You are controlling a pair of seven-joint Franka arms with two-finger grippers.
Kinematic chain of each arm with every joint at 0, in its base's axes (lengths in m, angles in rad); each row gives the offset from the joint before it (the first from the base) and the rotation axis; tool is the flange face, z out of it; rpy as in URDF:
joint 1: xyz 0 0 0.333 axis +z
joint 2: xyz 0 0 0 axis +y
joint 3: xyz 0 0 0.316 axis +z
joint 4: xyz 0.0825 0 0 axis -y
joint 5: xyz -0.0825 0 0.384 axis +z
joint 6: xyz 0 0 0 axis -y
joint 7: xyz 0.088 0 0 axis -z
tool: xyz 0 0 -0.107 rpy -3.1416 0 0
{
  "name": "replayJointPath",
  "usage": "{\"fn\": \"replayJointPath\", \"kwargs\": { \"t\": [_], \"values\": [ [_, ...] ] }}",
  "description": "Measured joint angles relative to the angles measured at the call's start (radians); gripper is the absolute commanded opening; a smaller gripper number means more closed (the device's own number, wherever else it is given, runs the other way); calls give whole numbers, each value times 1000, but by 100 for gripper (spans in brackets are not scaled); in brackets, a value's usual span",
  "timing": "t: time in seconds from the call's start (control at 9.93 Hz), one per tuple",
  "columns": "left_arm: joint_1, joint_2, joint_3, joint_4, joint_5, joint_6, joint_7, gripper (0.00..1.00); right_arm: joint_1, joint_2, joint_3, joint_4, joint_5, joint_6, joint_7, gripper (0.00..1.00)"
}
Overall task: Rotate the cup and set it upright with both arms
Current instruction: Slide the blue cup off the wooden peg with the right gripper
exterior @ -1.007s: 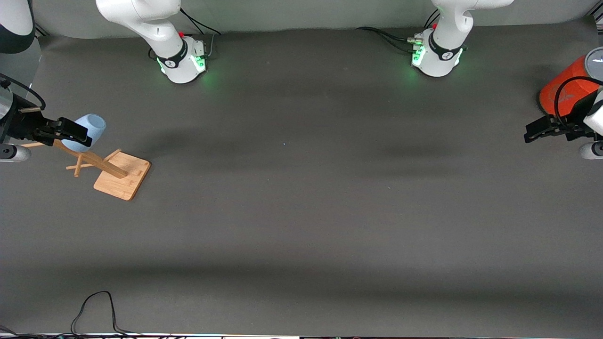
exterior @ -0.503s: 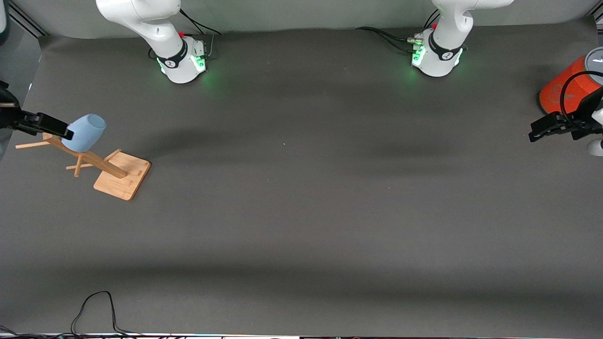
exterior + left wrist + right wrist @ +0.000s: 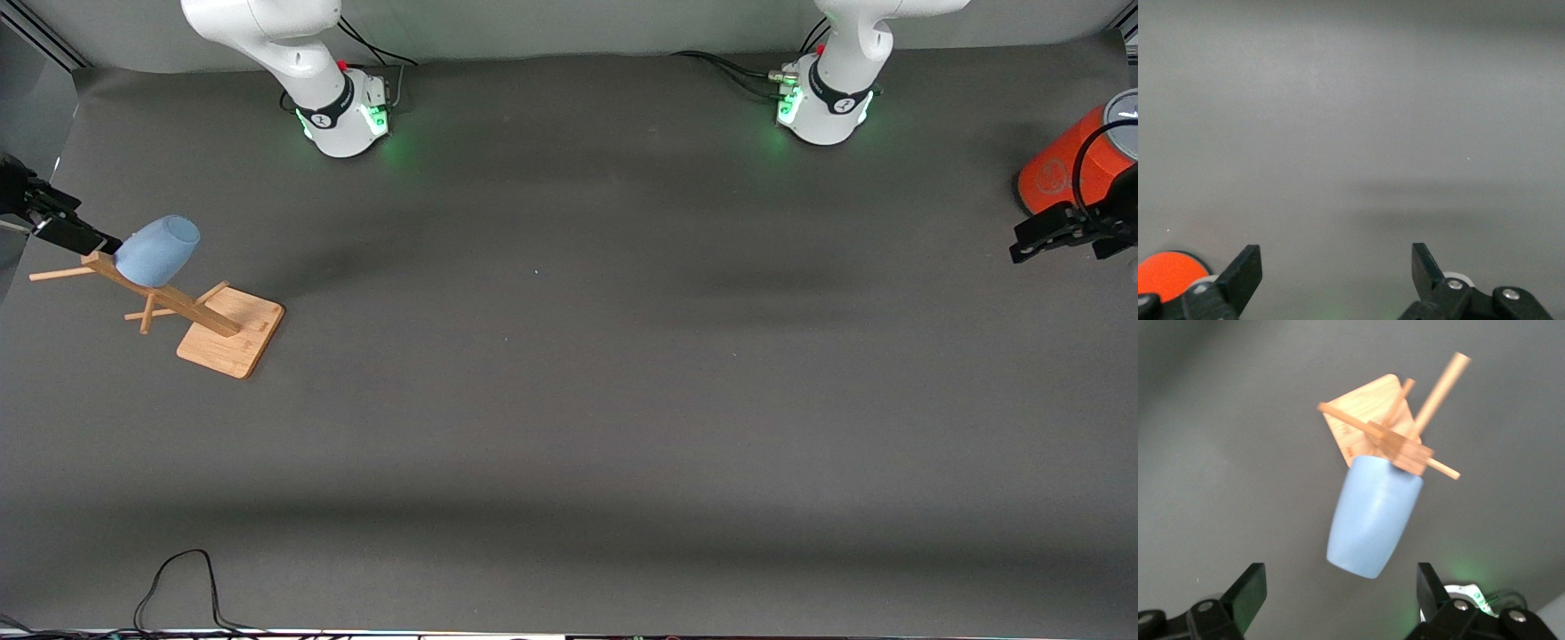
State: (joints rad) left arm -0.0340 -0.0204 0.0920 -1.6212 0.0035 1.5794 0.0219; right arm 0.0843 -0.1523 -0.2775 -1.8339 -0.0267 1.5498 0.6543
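Pale-blue cup [image 3: 158, 251] hung tilted on a peg of the wooden cup rack [image 3: 229, 331], at the right arm's end of the table. Right gripper [image 3: 1338, 600] just off the cup's closed end, jaws spread wide, empty; the right wrist view shows that gap, front view shows the fingers beside the cup. Left gripper [image 3: 1336, 267] wide open too, holding nothing, hanging beside the orange cylinder [image 3: 1067, 164]; left wrist view catches only an orange sliver [image 3: 1168, 273]
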Motion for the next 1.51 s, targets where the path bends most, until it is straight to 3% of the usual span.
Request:
{"fn": "replayJointPath", "kwargs": {
  "t": [0.4,0.7,1.11,1.51],
  "values": [
    [1,-1,-13,67,-3,-62,0,100,-1,-29,-25,-66,-13,62,313,100],
    [2,11,-17,68,-3,-69,1,100,-1,-31,-47,-127,-13,114,335,100],
    [3,41,-17,70,-3,-58,1,100,-1,-69,-63,-317,-13,279,337,100],
    [0,33,-20,71,-3,-59,1,100,-1,-81,-71,-389,-13,358,342,100]
  ]
}}
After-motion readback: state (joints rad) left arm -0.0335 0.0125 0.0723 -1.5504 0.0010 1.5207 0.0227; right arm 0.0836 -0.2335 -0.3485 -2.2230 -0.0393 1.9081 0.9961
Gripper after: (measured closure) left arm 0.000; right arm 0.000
